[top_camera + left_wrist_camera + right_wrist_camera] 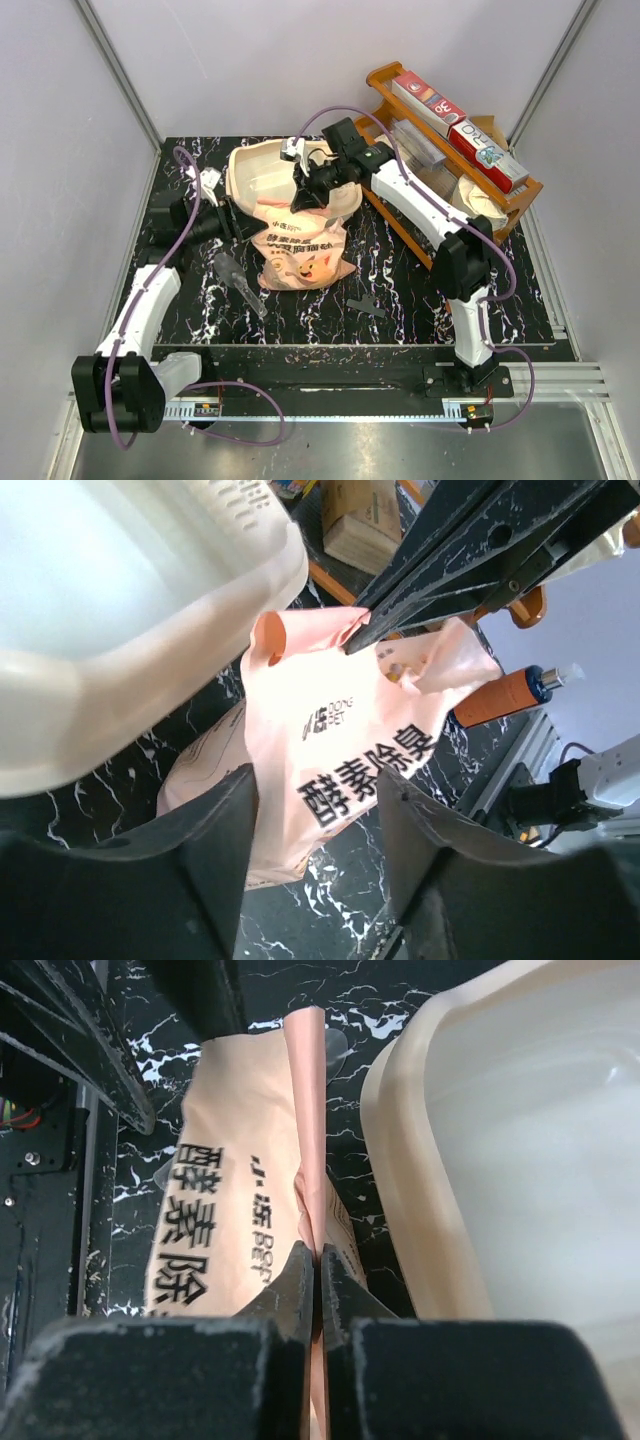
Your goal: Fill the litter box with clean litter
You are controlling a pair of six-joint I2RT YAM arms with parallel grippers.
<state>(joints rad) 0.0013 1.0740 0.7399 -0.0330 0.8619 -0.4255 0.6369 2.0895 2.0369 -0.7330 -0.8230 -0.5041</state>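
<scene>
The cream litter box (262, 172) sits at the back middle of the table, and its inside looks bare in the right wrist view (530, 1150). A pink-orange printed bag (300, 250) stands against its near wall. My right gripper (302, 193) is shut on the bag's folded top edge, as the right wrist view shows (318, 1260). My left gripper (222, 222) is open beside the bag's left side. In the left wrist view (315, 780) the bag (350, 730) lies beyond the open fingers, not touched. No loose litter shows.
A brown wooden rack (520, 200) with boxes stands at the back right. A clear plastic scoop (240, 285) lies left of the bag. A small dark piece (368, 305) lies to the bag's right. An orange bottle (505, 695) shows in the left wrist view.
</scene>
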